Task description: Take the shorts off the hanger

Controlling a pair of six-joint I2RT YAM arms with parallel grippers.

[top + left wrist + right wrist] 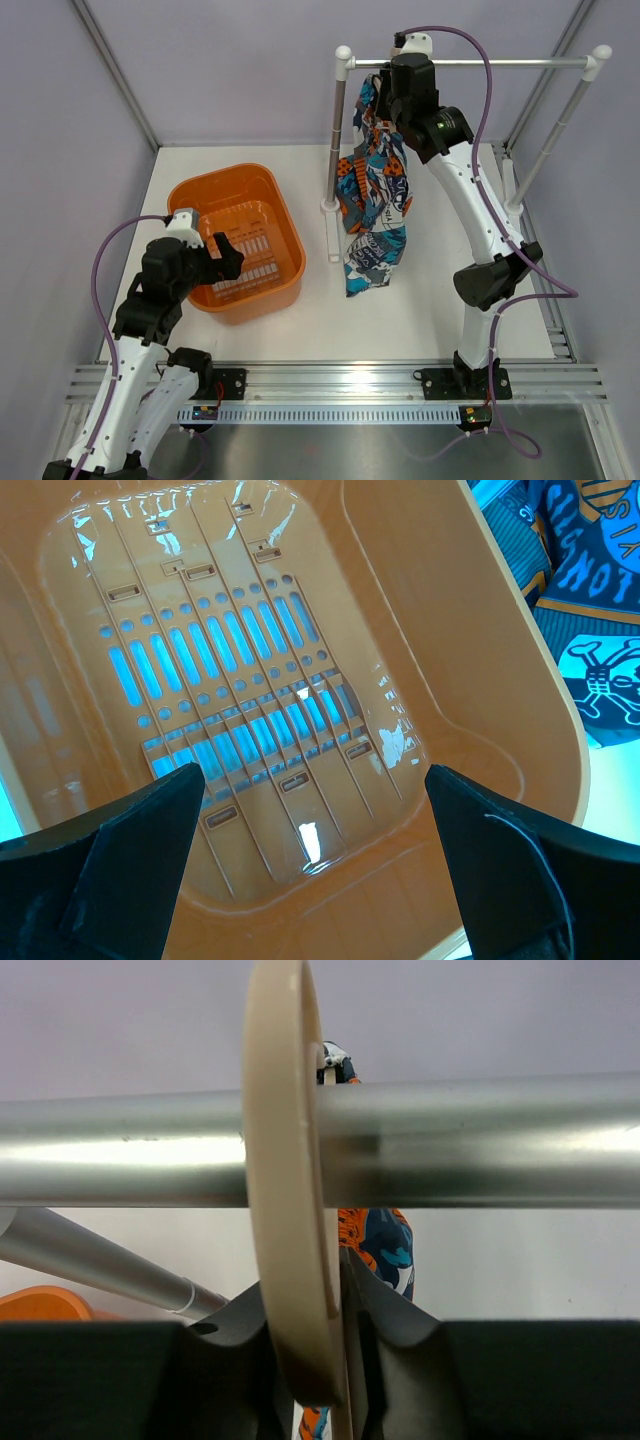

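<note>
**At the rail (480, 1140): right claw (305, 1305) on the hanger (285, 1160) hook**

Shown closed on the hanger, the right claw presses its two fingers against either side of the beige hook, just below where the hook rides over the rail. A grip this high would presumably let the arm lift the hook clear of the rail. The shorts (375, 195) hang from the hanger beneath the claw, draped long beside the rail's left post; whether the hem touches the table (430, 300) cannot be told. Well apart, the left claw (312, 775) hovers over the orange basket (225, 172) with fingers spread wide and holding nothing, probably because the basket is the drop point for the cloth. The table is white, with plain pale-lilac walls (220, 70) on three sides and a slotted metal strip (340, 385) carrying the arm bases at the near edge.
</note>
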